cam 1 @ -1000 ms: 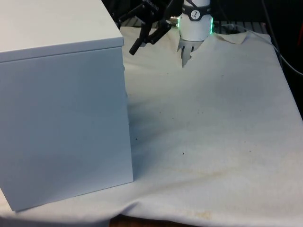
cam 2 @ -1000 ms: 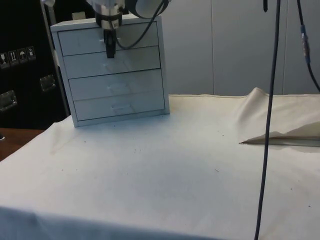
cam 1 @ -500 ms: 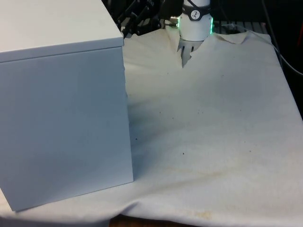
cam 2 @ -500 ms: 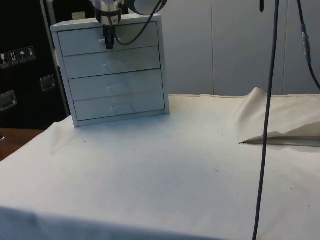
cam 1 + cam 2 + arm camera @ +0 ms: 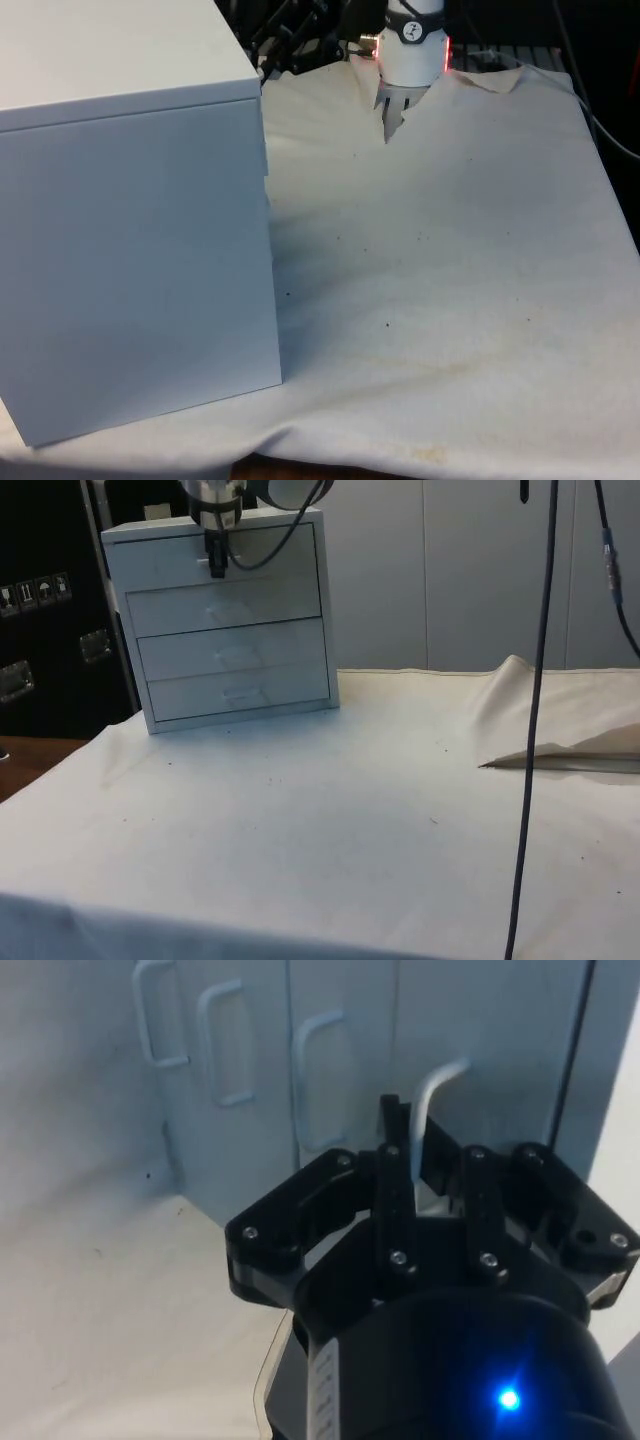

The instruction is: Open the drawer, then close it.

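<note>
wrist view: gripper on the top handle

the gripper [image 5: 400, 1175] has its fingers pinched on the top drawer's handle [image 5: 432, 1095], likely so a pull slides the drawer out. the chest of drawers [image 5: 222, 620] stands at the table's far corner in the side view. no readable writing on it.

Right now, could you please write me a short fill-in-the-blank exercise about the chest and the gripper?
The white chest of drawers has ____ drawers.
The gripper is at the handle of the ____ drawer.
The chest stands on a ____ cloth.

Missing words: four; top; white
</note>
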